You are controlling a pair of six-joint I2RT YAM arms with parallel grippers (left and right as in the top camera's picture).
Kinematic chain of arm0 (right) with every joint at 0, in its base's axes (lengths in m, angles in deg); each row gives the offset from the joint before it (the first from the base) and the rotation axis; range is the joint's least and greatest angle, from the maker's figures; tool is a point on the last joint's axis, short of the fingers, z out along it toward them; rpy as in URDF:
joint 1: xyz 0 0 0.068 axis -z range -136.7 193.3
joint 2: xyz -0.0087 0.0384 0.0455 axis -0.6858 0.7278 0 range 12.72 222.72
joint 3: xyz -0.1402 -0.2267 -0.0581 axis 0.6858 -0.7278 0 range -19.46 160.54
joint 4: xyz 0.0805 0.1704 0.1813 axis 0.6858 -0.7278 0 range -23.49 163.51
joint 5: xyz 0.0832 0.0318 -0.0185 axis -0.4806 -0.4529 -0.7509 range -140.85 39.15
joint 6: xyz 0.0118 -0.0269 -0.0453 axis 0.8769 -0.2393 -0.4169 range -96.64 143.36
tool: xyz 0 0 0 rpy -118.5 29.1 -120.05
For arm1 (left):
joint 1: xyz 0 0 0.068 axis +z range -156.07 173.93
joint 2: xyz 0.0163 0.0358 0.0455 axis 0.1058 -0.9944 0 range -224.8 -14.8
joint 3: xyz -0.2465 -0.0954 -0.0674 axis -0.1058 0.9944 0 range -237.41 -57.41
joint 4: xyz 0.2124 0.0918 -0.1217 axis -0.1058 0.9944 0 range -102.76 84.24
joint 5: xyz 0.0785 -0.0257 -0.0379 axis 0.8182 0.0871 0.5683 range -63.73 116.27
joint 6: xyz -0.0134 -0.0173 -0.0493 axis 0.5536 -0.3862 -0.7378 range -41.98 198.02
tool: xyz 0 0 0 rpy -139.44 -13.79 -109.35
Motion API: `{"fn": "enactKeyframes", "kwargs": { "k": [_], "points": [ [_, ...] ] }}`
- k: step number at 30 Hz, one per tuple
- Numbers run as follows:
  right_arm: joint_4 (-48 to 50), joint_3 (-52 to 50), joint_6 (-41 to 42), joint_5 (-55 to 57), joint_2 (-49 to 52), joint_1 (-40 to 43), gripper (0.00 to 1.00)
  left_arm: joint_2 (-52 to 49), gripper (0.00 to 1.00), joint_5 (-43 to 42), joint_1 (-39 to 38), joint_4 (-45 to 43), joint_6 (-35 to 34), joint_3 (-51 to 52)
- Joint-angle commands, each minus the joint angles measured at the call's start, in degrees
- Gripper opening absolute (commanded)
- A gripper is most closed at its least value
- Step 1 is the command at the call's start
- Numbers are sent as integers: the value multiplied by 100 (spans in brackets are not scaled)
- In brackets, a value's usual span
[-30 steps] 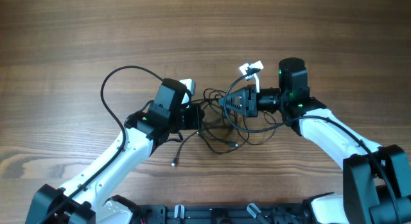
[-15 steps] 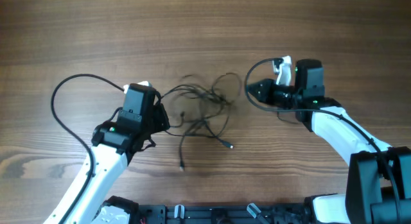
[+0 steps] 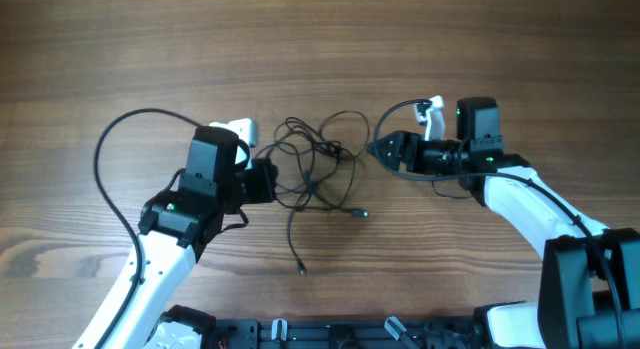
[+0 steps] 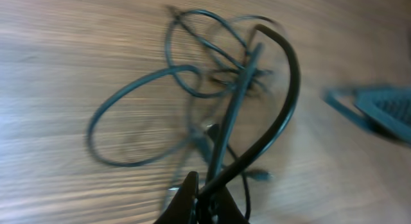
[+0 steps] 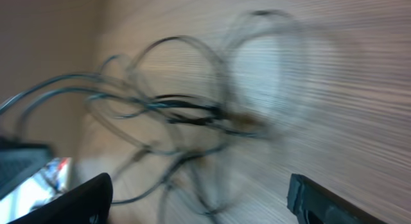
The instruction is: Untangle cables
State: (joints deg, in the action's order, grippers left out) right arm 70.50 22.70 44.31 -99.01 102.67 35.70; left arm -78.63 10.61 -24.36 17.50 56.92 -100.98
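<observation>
The cables (image 3: pixel 322 149) lie in a loose black bunch in the middle of the brown wooden table (image 3: pixel 120 49), between the two arms; the loops cross over each other many times and look messy. The left gripper (image 3: pixel 262 181) is at the left side of the bunch, and it is pinched tight on the cables; in the left wrist view its fingers (image 4: pixel 189 198) are pressed together at the bottom, and a strand of the cables (image 4: pixel 239 102) runs up and away from them. The right gripper (image 3: pixel 383 149) is just to the right of the bunch, with its tips pointing left at it; its jaws are wide apart and hold nothing; in the right wrist view its two fingers (image 5: pixel 77 201) sit far apart in the bottom corners, and the cables (image 5: pixel 192 110) lie past them on the wood, all blurry; I cannot tell if the tips touch a wire. Two strands trail out of the bunch toward the near side; one ends in a small plug (image 3: pixel 362 214) a little to the right; the other is longer and ends in a second plug (image 3: pixel 302 272), nearer to the robot. A thick black cord (image 3: pixel 105 154) makes a big loop on the left; it goes to the left arm and is not part of the bunch.
</observation>
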Motion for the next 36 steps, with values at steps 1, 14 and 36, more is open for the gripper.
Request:
{"fn": "enactKeyframes", "kwargs": {
  "k": [1,14,36],
  "points": [
    [376,11,-293,-1281,-17,-310,92,157,13,-1027,-17,-155,809,-26],
    [855,11,470,-138,-17,-1091,100,330,34,-417,15,577,697,-26],
    [223,-50,452,-2,-17,-1121,100,-2973,53,2590,407,-422,1606,-26]
  ]
}}
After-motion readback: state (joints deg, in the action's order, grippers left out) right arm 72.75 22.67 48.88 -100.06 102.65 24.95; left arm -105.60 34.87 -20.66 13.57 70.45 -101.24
